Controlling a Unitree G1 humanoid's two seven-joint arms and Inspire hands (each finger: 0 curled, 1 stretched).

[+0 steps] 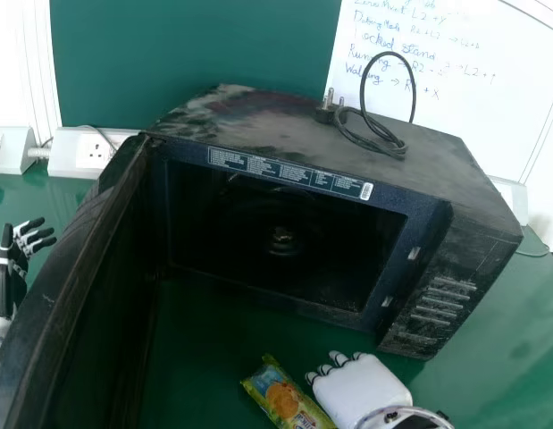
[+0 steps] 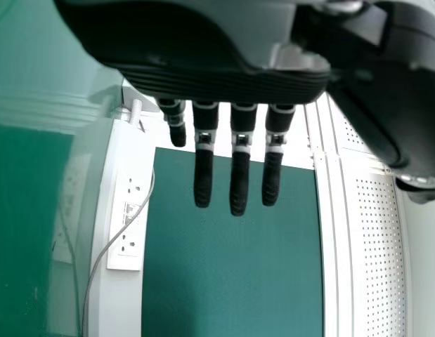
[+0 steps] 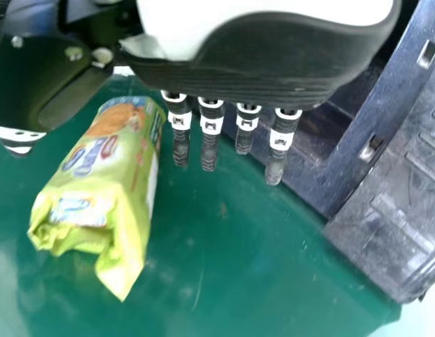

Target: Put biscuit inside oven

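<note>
The black oven (image 1: 437, 214) stands with its door (image 1: 71, 295) swung out on the left, its dark cavity facing forward. In front of it the yellow-green biscuit packet (image 1: 285, 393) lies on the table. Just right of the packet is my right hand (image 1: 361, 389), palm down. In the right wrist view the biscuit packet (image 3: 98, 175) lies between thumb and fingers of my right hand (image 3: 210, 133), whose fingers are straight and not curled round it. My left hand (image 1: 17, 250) is at the far left, outside the oven door; in the left wrist view my left hand (image 2: 238, 154) has straight fingers.
A coiled black cable with a plug (image 1: 379, 134) rests on top of the oven. White socket boxes (image 1: 88, 152) stand behind on the left, and a whiteboard (image 1: 473, 80) with writing is at the back right. Green table surface (image 1: 508, 357) extends to the oven's right.
</note>
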